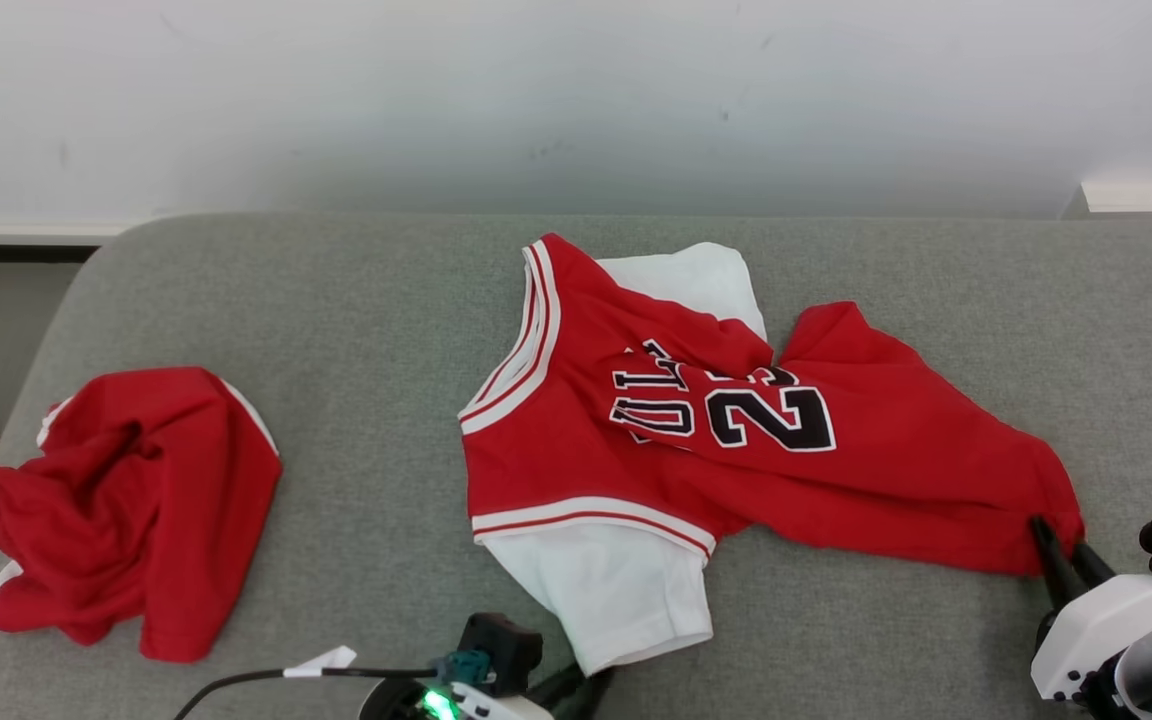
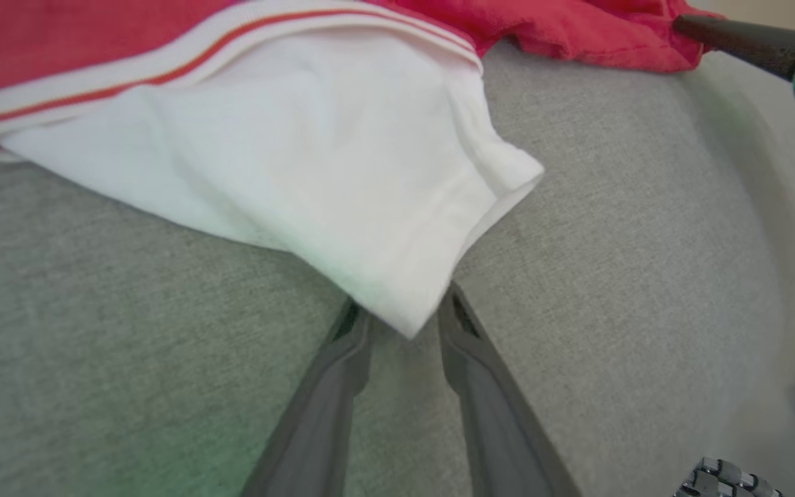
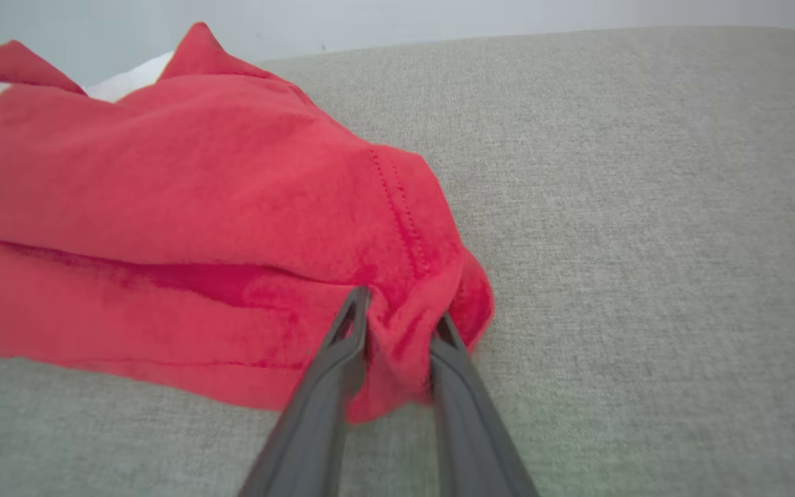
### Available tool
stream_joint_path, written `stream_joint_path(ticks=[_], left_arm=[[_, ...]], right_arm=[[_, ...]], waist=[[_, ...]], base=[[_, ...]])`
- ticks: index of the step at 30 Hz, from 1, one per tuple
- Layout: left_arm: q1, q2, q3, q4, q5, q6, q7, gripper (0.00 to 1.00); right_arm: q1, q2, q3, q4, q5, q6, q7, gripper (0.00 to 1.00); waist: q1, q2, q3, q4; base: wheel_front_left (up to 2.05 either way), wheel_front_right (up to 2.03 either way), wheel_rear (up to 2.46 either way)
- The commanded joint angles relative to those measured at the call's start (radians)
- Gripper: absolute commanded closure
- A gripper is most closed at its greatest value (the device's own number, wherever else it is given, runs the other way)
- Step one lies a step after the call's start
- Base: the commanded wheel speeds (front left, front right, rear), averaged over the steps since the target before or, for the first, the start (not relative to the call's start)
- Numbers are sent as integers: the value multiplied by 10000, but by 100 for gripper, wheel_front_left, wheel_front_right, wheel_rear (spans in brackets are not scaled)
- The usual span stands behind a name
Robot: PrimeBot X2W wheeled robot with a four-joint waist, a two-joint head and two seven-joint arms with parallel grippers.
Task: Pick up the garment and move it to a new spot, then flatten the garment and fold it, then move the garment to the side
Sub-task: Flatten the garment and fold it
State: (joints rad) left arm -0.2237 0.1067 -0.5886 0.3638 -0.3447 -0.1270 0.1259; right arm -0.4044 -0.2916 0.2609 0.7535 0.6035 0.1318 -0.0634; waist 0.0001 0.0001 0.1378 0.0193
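While the right tool [image 3: 401, 314] pinches the bunched red hem of the jersey [image 1: 556, 460], the left tool [image 2: 403, 307] straddles its white sleeve corner; whether it grips, I cannot tell. The jersey lies rumpled on the grey worktop [image 1: 366, 320], well apart from another red garment [image 1: 136, 500].

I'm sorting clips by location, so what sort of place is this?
Probably an indoor lab or test room: a grey padded surface against a bare white wall, with a red jersey and another red garment.

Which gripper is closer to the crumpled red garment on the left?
Left. The left gripper lies right of the crumpled red garment, at the jersey sleeve; the right gripper is far across, at the jersey hem.
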Motion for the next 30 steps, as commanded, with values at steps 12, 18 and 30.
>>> stream_joint_path(ticks=[12, 18, 30], left_arm=[[77, 243, 358, -72, -328, 190, -852, 100], [-7, 612, 596, -630, -273, 317, -1048, 100], [-2668, 2045, 1315, -1321, -416, 91, -158, 100]], right_arm=[[203, -351, 449, -106, 1248, -23, -889, 100], [422, -419, 424, -1303, 2629, -22, -831, 100], [-789, -364, -123, -3470, 5420, -22, -137, 100]], waist=[[-1, -1, -689, 129], [-1, -1, -906, 209], [-1, -1, -338, 156]], base=[[0, 0, 0], [0, 0, 0], [0, 0, 0]])
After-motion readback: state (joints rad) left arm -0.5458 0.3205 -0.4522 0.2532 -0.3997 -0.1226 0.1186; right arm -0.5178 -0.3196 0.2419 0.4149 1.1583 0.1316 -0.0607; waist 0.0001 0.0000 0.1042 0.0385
